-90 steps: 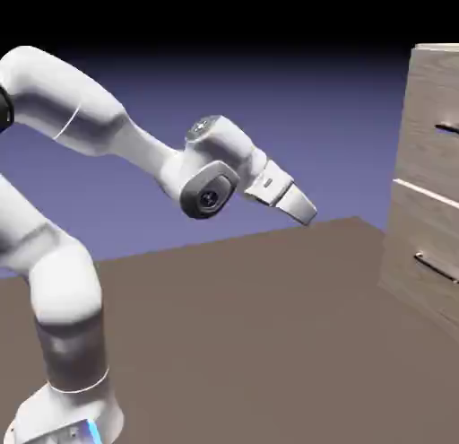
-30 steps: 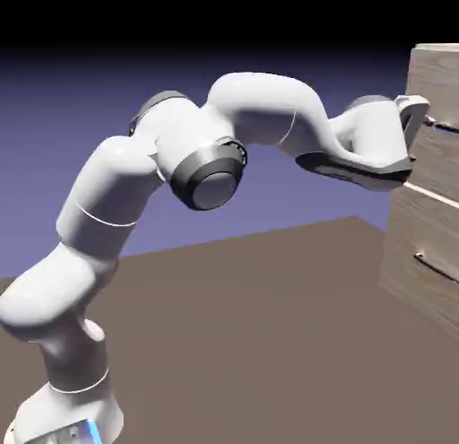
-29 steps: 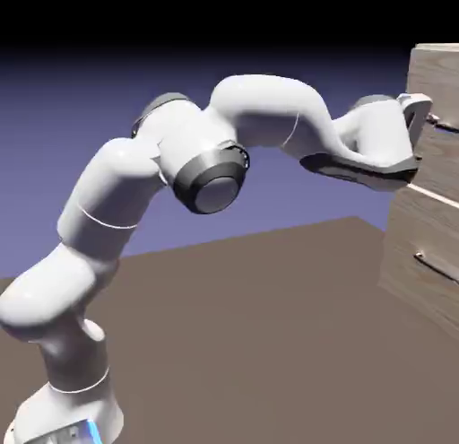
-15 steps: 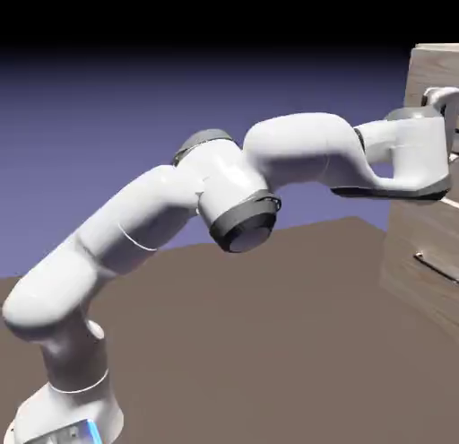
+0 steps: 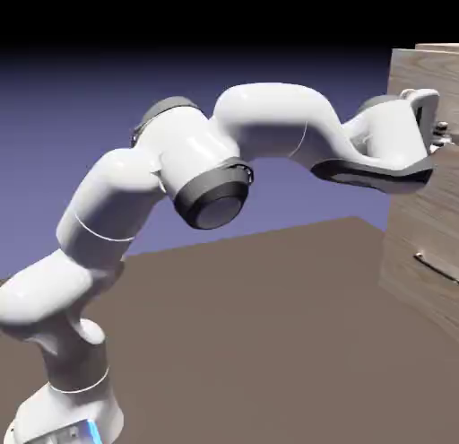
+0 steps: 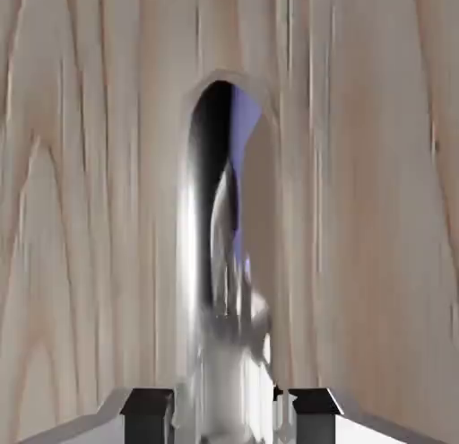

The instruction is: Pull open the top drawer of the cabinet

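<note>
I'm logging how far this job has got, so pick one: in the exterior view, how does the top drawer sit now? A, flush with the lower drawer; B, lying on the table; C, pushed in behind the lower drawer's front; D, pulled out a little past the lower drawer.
D: the top drawer's front edge juts out toward the arm, past the lower drawer's.

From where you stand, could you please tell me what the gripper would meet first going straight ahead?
The drawer front, most likely, though depth is unclear; the handle already sits between its fingers.
</note>
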